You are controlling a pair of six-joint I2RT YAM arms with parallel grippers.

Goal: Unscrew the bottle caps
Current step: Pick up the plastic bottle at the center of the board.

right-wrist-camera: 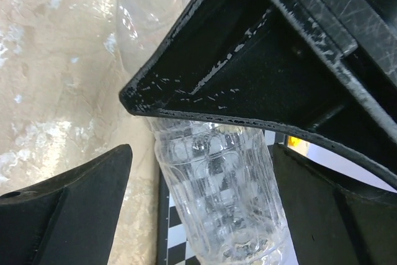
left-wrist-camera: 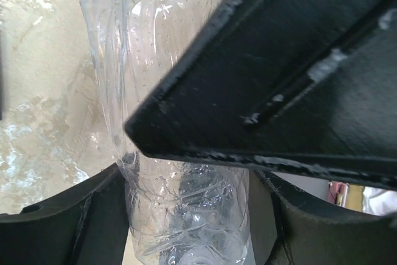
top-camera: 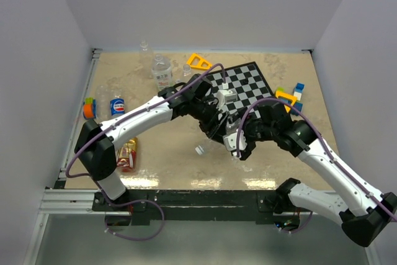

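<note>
A clear unlabelled bottle (top-camera: 217, 139) is held tilted well above the table near the chessboard's front corner. A white cap (top-camera: 200, 149) shows at its lower left end. My left gripper (top-camera: 214, 122) comes from the upper left. In the left wrist view the left gripper (left-wrist-camera: 186, 215) is shut on the bottle (left-wrist-camera: 186, 203), with both fingers against its crinkled wall. My right gripper (top-camera: 237, 144) comes from the right. In the right wrist view the right gripper (right-wrist-camera: 201, 203) stands around the ribbed bottle (right-wrist-camera: 217, 197), and its left finger (right-wrist-camera: 80, 203) is clear of it.
A chessboard (top-camera: 248, 85) lies behind the grippers. A yellow triangle (top-camera: 198, 61), a yellow piece (top-camera: 286, 97) and coloured blocks (top-camera: 298, 90) lie around it. Two clear bottles (top-camera: 161, 71) stand at the back. A blue cola item (top-camera: 117, 105), a green-orange one (top-camera: 90, 109) and a red-yellow one (top-camera: 128, 153) lie at the left.
</note>
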